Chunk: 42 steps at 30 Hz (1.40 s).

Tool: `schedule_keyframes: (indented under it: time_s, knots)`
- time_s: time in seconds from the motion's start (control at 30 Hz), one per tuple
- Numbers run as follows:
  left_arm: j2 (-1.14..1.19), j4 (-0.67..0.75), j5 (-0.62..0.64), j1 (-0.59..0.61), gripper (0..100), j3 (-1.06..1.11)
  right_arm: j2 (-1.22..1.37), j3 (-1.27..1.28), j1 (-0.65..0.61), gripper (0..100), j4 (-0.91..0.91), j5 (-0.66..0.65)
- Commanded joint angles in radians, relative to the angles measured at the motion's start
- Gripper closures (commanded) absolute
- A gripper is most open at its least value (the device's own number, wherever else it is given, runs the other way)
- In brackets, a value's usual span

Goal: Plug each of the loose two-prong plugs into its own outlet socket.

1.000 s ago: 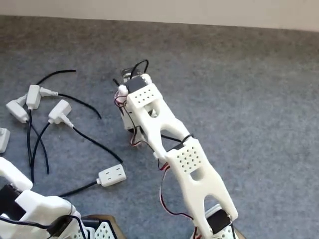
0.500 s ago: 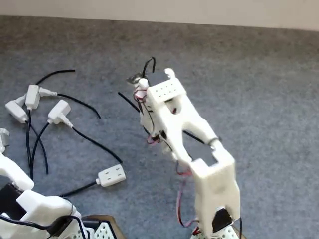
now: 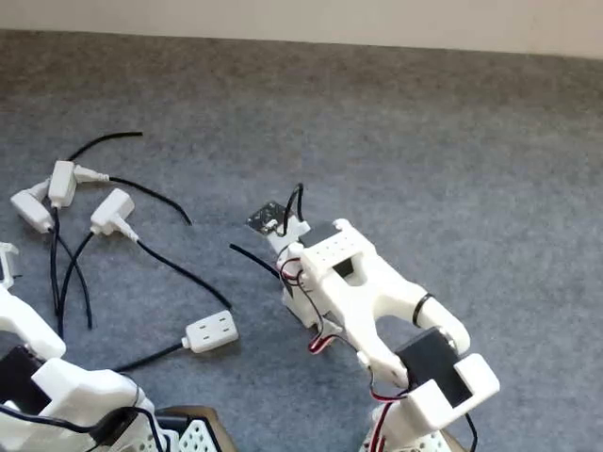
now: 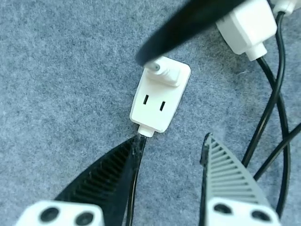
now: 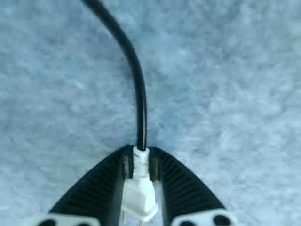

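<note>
My right gripper [image 5: 139, 155] is shut on a white two-prong plug [image 5: 138, 192], whose black cord [image 5: 126, 60] runs away over the grey carpet. From above, the right arm [image 3: 363, 282] stands mid-table with that cord [image 3: 252, 258] trailing out to its left. A free white outlet socket [image 3: 212, 330] lies left of it on its own black cord. My left gripper [image 4: 171, 141] is open just short of another white two-slot socket [image 4: 160, 99], its black finger [image 4: 108, 174] near the socket's end.
A cluster of white plug and socket bodies [image 3: 61, 184] [image 3: 113, 212] with tangled black cords [image 3: 71, 273] lies at the far left. Another white body [image 4: 247, 26] and cords [image 4: 273, 108] sit beside the left gripper. The left arm's base [image 3: 66, 400] occupies the near left corner.
The right arm has drawn back from the far middle toward the near edge, bringing the plug and its cord along. The left arm has stayed almost still.
</note>
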<state>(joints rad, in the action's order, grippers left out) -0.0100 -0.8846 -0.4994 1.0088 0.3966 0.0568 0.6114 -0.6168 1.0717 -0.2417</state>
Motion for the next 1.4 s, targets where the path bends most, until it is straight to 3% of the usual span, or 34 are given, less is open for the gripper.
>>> schedule_keyframes:
  time_s: [0.0, 0.13, 0.43, 0.5, 0.7, 1.0, 1.2, 1.37]
  knots:
    - [-0.008, 0.000, -0.005, -0.008, 77, 0.012, -0.021, 0.010, -0.008, 83.8, -0.027, 0.012]
    - [-0.008, 0.002, -0.037, -0.013, 77, 0.035, -0.021, 0.028, -0.007, 70.7, -0.031, 0.011]
    - [-0.008, 0.002, -0.060, -0.010, 77, 0.035, -0.018, 0.039, 0.035, 70.3, -0.030, 0.011]
    - [-0.008, 0.002, -0.060, -0.010, 77, 0.035, -0.015, 0.039, 0.058, 73.1, -0.031, 0.011]
    - [-0.008, 0.000, -0.060, -0.015, 77, 0.036, -0.019, 0.074, 0.030, 99.8, -0.028, 0.015]
    - [-0.008, 0.000, -0.060, -0.010, 77, 0.036, -0.019, 0.079, -0.061, 99.3, -0.027, 0.061]
    - [-0.007, -0.005, -0.061, -0.015, 77, 0.038, -0.022, 0.068, -0.062, 99.3, -0.015, -0.031]
    - [-0.019, -0.064, -0.167, -0.096, 77, 0.027, -0.077, -0.154, -0.038, 99.4, 0.036, 0.115]
